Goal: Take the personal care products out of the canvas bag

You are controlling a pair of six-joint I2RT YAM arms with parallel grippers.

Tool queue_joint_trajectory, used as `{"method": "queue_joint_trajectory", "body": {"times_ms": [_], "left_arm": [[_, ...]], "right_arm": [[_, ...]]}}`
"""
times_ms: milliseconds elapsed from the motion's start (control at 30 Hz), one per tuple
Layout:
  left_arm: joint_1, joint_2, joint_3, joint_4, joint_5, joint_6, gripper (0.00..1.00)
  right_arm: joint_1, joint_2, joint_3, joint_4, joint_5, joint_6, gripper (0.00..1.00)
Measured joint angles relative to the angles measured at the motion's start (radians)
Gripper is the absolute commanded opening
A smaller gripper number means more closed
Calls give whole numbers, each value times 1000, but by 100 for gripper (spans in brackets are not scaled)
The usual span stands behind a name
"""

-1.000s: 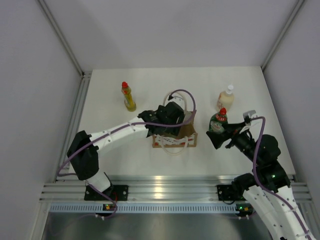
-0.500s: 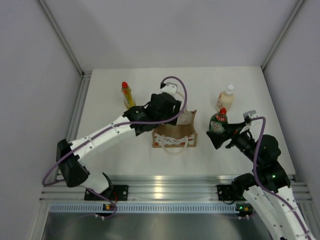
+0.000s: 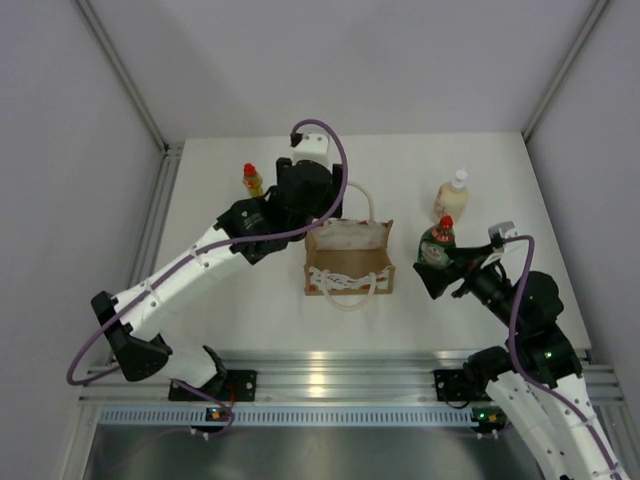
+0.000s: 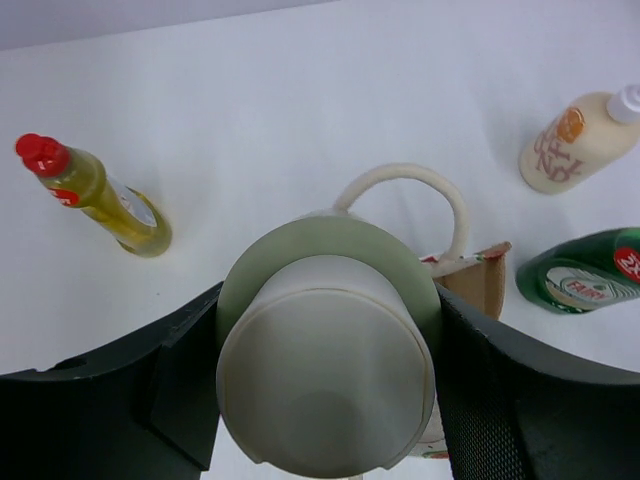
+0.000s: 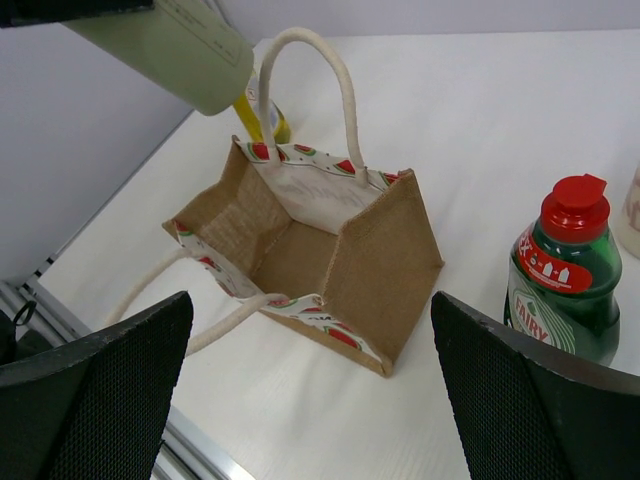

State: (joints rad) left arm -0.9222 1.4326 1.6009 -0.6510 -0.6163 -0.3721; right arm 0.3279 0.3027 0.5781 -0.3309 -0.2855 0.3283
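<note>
Now hovering above and behind the small tan-brown canvas bag with cream loop handles (image 3: 349, 262), empty mid-table, gripping the pale cylindrical white-capped bottle (image 5: 170, 50) in the left gripper (image 3: 300, 195), jaws half closed. Probably best steering wide of the slim yellow red-capped bottle (image 4: 100, 195) before lowering upright, holding the right gripper (image 3: 445, 270) fully spread, empty.

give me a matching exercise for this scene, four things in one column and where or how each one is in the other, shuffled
Things:
1. pale cylindrical bottle
2. slim yellow bottle
3. dark green bottle
4. canvas bag

Place or state:
a. open, nothing inside
b. clamped in the left gripper, raised in the air
c. stands upright left of the bag
d. stands upright right of the bag

Pairs: 1-b, 2-c, 3-d, 4-a
</note>
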Motion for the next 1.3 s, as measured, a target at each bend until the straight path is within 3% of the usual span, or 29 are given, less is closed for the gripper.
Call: {"method": "queue_joint_trajectory", "body": {"times_ms": [167, 433, 767, 1300], "left_arm": [[109, -37, -5, 0, -21, -36, 0], [468, -155, -180, -6, 14, -145, 0], [539, -174, -457, -17, 70, -264, 0], [546, -129, -684, 92, 96, -307, 0]], "right_arm": [[0, -5, 0, 0, 0, 12, 98], [0, -18, 0, -5, -1, 16, 99], [0, -26, 3, -49, 8, 9, 99], [0, -27, 21, -80, 44, 4, 100]]}}
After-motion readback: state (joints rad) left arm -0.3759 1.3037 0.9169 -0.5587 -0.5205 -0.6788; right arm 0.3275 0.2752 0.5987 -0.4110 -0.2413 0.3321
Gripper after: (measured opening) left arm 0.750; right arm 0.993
